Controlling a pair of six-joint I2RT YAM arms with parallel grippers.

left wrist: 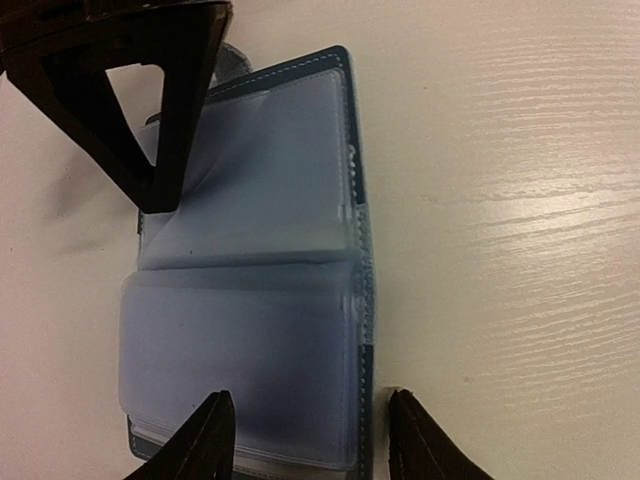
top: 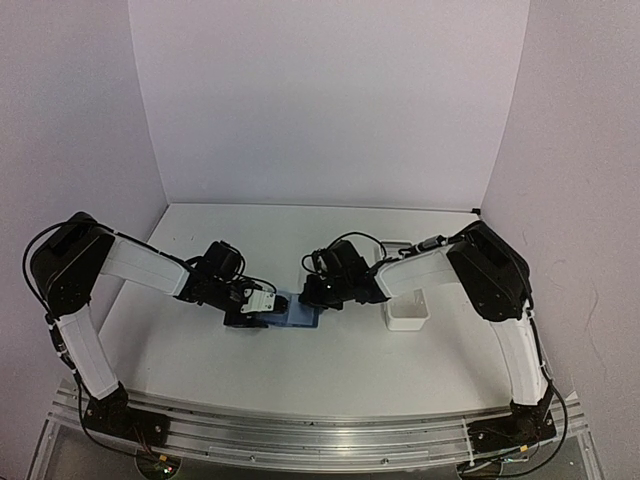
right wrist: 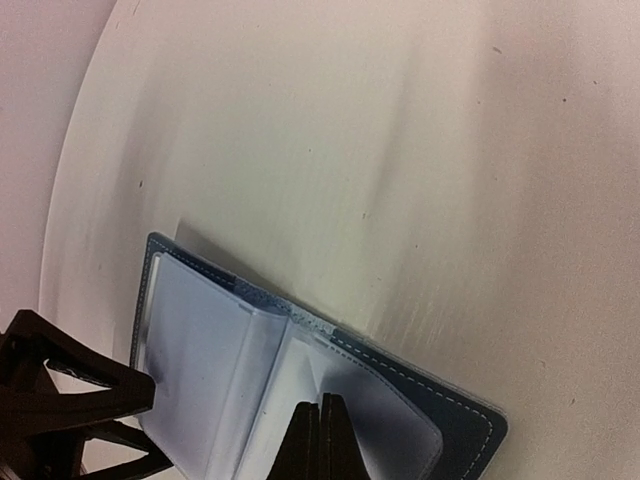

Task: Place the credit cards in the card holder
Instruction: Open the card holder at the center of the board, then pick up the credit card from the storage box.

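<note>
The open blue square card holder (top: 297,312) with clear plastic sleeves lies flat on the white table (top: 340,365) between my arms. My left tool (left wrist: 312,440) stands apart, straddling its edge. My right tool (right wrist: 321,425), pressed together, touches a sleeve.

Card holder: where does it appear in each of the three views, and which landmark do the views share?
Top external: card holder near the middle, between the left gripper and the right gripper.
Left wrist: card holder fills the left and middle, lying open.
Right wrist: card holder at lower left, open.
Shared landmark: the shut right gripper over it, upper left and bottom centre.
</note>
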